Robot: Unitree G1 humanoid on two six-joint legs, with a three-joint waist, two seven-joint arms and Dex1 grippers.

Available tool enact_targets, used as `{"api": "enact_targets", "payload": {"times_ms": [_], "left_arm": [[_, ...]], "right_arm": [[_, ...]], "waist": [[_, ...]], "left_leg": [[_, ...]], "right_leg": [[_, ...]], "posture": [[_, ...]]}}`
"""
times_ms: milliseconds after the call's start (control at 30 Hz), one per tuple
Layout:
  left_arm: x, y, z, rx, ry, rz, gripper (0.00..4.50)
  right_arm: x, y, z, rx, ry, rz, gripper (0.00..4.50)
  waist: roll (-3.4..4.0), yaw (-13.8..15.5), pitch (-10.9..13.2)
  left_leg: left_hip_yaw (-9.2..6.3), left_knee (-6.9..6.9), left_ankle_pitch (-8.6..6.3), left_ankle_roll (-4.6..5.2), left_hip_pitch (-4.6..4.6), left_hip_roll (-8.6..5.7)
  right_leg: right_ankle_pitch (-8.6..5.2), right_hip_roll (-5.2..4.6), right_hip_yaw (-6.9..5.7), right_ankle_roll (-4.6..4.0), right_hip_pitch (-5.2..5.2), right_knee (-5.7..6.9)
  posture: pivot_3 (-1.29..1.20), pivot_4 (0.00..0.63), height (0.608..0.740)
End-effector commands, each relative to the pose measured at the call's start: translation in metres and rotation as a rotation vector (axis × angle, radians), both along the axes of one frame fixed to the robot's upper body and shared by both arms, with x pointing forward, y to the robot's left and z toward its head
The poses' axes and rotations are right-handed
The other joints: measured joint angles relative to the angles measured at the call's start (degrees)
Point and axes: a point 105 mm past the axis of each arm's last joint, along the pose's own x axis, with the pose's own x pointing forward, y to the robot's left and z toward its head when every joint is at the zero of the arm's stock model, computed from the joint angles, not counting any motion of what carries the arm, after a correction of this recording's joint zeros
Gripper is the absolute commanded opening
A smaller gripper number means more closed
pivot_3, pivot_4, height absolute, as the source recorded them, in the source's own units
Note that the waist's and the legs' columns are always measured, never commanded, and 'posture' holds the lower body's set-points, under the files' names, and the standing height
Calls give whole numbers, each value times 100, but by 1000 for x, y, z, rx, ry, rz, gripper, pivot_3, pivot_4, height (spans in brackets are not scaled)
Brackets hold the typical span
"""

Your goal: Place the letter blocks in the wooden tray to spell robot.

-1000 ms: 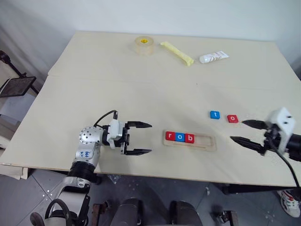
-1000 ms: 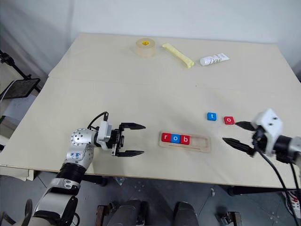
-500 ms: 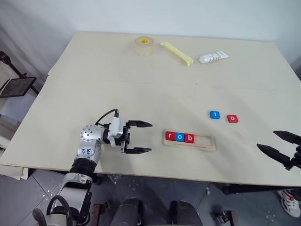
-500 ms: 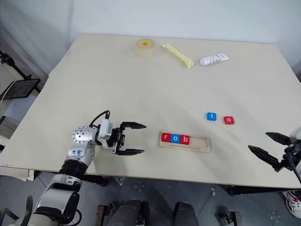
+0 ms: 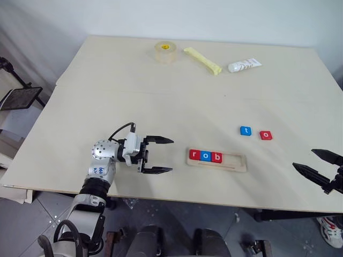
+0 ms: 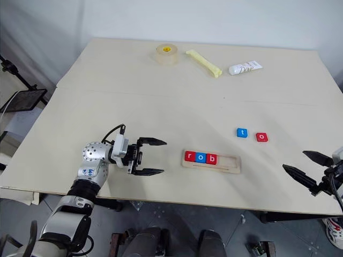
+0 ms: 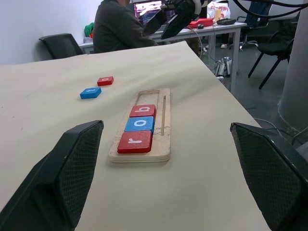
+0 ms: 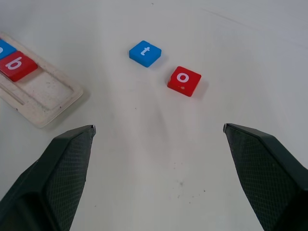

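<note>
The wooden tray (image 5: 231, 161) lies near the table's front edge with three letter blocks in its left part: a red r (image 5: 194, 155), a blue o (image 5: 204, 156) and a red b (image 5: 216, 157). A blue t block (image 5: 245, 130) and a red o block (image 5: 265, 135) lie loose on the table behind the tray's right end. My left gripper (image 5: 166, 156) stands open and empty, level, just left of the tray. At the table's right front corner my right gripper (image 5: 315, 162) is open and empty, well right of the loose blocks (image 8: 184, 80).
At the table's far side sit a roll of tape (image 5: 164, 52), a yellow stick (image 5: 201, 60) and a white tube (image 5: 244, 65). A black stand (image 5: 19, 98) is off the table's left edge. A seated person (image 7: 118, 26) shows in the left wrist view.
My right gripper has drawn back from beside the red o block toward the table's right front corner, still open. The left gripper has stayed put.
</note>
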Motion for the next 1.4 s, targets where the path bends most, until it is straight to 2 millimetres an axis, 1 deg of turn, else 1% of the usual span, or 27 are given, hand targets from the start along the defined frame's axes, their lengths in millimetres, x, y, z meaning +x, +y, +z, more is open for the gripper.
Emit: {"api": "enact_targets", "payload": {"times_ms": [33, 133, 267, 367, 467, 533, 600, 700, 800, 900, 1033, 1133, 1367, 1400], "left_arm": [[2, 0, 7, -9, -35, 1, 4500], [2, 1, 6, -10, -36, 3, 4500], [1, -2, 5, -15, -38, -3, 4500], [0, -4, 4, -13, -36, -14, 4500], [-1, -4, 4, -12, -38, -18, 4500], [-1, -4, 5, -12, -42, -18, 4500], [-1, -4, 6, -13, -46, -19, 4500], [-2, -3, 5, -13, -48, -18, 4500], [-3, -3, 5, -13, -48, -16, 4500], [-3, -3, 5, -13, -49, -14, 4500], [-3, -2, 5, -14, -52, -8, 4500], [-3, -3, 5, -14, -51, -5, 4500], [-4, -2, 4, -15, -49, -6, 4500], [-5, -2, 4, -16, -49, -6, 4500]], "right_arm": [[5, 5, 11, -4, -29, 11, 4460], [24, 14, 9, 20, -15, -15, 4460], [53, 23, -2, 80, -2, -81, 4460], [70, 32, -8, 99, -12, -93, 4460], [88, 37, -13, 121, -28, -129, 4460], [101, 38, -19, 120, -30, -160, 4460], [111, 38, -24, 112, -36, -181, 4460], [121, 33, -30, 96, -42, -220, 4460], [127, 29, -34, 93, -42, -248, 4460], [130, 27, -38, 96, -32, -260, 4460], [131, 22, -53, 113, 28, -314, 4460], [130, 24, -54, 145, 22, -318, 3835], [124, 26, -55, 153, 0, -341, 1453], [123, 26, -54, 155, -7, -344, 1467]], "waist": [[0, -1, 0], [0, -12, 0], [1, -30, 0], [1, -7, -1], [1, -2, -1], [1, -13, -1], [2, -21, -1], [2, -25, -1], [2, -25, -1], [2, -37, -1], [2, -59, -1], [2, -63, -1], [2, -51, -2], [2, -45, -2]], "left_leg": [[0, 0, 0, 0, 0, 0], [0, 1, 0, 0, 0, 0], [2, 1, 2, -3, 3, 6], [1, 1, 1, -3, 1, 3], [-3, 1, 1, -1, -1, -3], [-4, 1, 2, -1, -1, -5], [-3, 1, 2, -1, -2, -4], [-3, 1, 2, -1, -2, -2], [-3, 1, 2, -1, -2, -3], [-2, 1, 2, -1, -2, -2], [-2, 1, 2, -1, -1, 0], [-4, 1, 2, -1, 0, 1], [-6, 1, 2, -1, 0, 0], [-7, 1, 2, -1, 0, 0]], "right_leg": [[0, 0, 0, 0, 0, 0], [0, 0, 1, 0, 0, 0], [0, 2, 1, 0, -2, 4], [0, 1, 0, 0, -3, 5], [0, -1, -1, 0, -4, 9], [0, -3, -2, 0, -5, 10], [0, -2, -3, 0, -6, 10], [0, -2, -4, 0, -7, 13], [0, -2, -4, 0, -7, 14], [0, -2, -4, 0, -7, 14], [0, -1, -4, 0, -6, 14], [0, -1, -5, 0, -4, 15], [0, -1, -4, 0, -4, 16], [0, -1, -4, 0, -4, 16]], "posture": [[0, 150, 740], [0, 150, 740], [0, 150, 740], [0, 150, 740], [0, 150, 740], [0, 150, 740], [0, 150, 740], [0, 150, 740], [0, 150, 740], [0, 150, 740], [0, 150, 740], [0, 150, 740], [0, 150, 740], [0, 150, 740]]}}
